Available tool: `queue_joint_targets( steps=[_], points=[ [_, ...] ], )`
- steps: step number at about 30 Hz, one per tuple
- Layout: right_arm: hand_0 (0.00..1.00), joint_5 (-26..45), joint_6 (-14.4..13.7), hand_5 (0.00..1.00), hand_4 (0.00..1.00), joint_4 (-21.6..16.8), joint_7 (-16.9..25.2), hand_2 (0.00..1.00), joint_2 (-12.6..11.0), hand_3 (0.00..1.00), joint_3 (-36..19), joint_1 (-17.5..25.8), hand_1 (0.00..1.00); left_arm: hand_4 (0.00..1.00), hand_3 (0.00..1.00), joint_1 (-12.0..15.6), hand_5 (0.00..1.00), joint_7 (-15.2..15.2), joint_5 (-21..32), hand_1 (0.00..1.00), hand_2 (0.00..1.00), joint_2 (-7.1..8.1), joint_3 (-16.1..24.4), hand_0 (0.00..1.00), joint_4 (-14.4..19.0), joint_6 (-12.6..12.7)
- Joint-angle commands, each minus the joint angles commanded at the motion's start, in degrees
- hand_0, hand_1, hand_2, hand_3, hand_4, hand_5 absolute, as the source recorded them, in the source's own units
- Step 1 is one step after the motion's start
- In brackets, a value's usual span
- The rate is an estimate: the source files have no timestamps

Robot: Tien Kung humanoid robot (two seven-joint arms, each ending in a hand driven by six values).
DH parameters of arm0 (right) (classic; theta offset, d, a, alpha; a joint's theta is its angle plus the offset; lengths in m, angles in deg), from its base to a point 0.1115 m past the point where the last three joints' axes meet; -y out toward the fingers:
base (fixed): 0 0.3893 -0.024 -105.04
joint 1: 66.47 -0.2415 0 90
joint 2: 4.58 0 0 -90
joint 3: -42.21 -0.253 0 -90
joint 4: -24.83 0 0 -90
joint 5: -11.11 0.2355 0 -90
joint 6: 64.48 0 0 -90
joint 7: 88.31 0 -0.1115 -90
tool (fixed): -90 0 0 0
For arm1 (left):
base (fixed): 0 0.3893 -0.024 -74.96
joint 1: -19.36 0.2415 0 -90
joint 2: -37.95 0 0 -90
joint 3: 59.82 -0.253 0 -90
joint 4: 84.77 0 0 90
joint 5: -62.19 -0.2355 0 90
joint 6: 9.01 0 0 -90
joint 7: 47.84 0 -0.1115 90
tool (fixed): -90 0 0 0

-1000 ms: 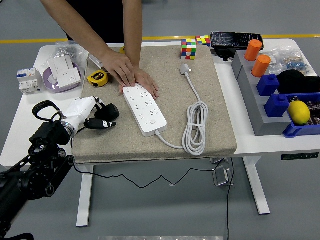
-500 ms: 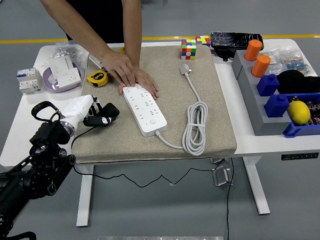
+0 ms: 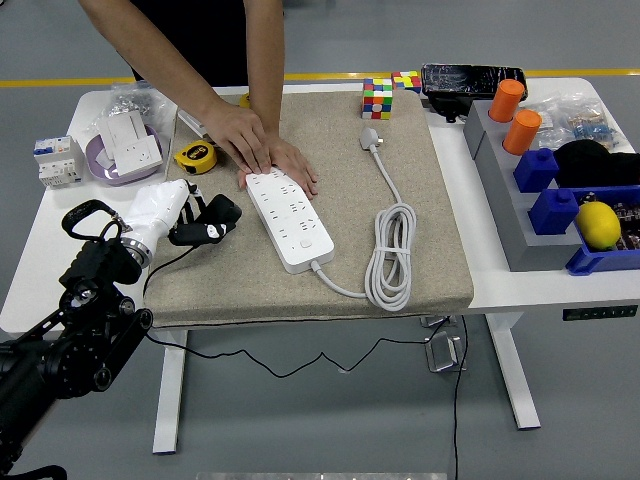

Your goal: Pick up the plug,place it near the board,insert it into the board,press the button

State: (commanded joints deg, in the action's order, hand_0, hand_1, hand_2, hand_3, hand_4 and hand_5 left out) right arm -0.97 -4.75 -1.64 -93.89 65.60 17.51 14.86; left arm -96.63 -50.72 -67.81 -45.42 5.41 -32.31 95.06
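Observation:
A black plug [image 3: 222, 212] with a thin black cable sits in the fingers of my left hand [image 3: 196, 224], which has a white cover and is shut on it. The plug hangs just above the left part of the beige mat [image 3: 350, 100], a short way left of the white power strip [image 3: 290, 220]. The strip lies diagonally on the mat, its button [image 3: 305, 243] near the close end. A person's two hands [image 3: 250, 140] press down on the strip's far end. My right hand is out of sight.
The strip's own white cord lies coiled [image 3: 390, 262] on the mat, with its plug [image 3: 370, 137] further back. A yellow tape measure [image 3: 196, 156] and a bowl with sockets [image 3: 125, 150] lie left. Cubes [image 3: 378, 98] and grey-blue bins [image 3: 560, 190] stand at the back and right.
My left hand has carried the black plug a little up and away from the near edge, slightly toward the strip. The person's hands and the strip have stayed put.

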Motion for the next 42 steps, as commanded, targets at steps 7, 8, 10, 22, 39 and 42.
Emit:
queue_joint_targets(
  steps=[7,8,10,22,39,42],
  points=[
    [0.963,-0.2,0.0,0.960,0.998,0.0,0.0,0.845,0.0,0.846,-0.2,-0.2,0.915,0.365,0.275,-2.6,0.333,1.1,1.0,0.240,0.233,3.78,-7.7,0.374,3.8,3.4],
    [0.963,-0.2,0.0,0.960,0.998,0.0,0.0,0.845,0.0,0.846,-0.2,-0.3,0.915,0.365,0.275,-3.1,0.333,1.2,1.3,0.240,0.233,4.29,-9.1,0.374,4.0,3.7],
    [0.963,-0.2,0.0,0.960,0.998,0.0,-0.1,0.845,0.0,0.846,-0.2,-0.3,0.915,0.365,0.275,-4.2,0.333,1.5,1.3,0.240,0.233,5.37,-11.5,0.374,4.5,4.3],
    [0.963,-0.1,0.0,0.961,0.998,0.0,-0.1,0.844,-0.3,0.846,0.2,-0.6,0.917,0.375,0.282,-12.6,0.310,2.7,0.3,0.238,0.229,7.89,-27.7,0.363,2.6,7.1],
    [0.964,-0.1,-0.1,0.980,0.998,0.0,-0.2,0.847,-0.6,0.846,0.8,-0.9,0.919,0.387,0.287,-15.8,0.291,3.9,0.0,0.252,0.232,4.39,-28.4,0.360,-8.8,8.2],
    [0.964,0.0,-0.1,0.980,0.998,0.0,-0.2,0.847,-0.6,0.846,1.0,-0.8,0.919,0.388,0.288,-15.7,0.289,3.9,0.0,0.255,0.234,4.41,-28.8,0.359,-9.3,8.1]
  ],
)
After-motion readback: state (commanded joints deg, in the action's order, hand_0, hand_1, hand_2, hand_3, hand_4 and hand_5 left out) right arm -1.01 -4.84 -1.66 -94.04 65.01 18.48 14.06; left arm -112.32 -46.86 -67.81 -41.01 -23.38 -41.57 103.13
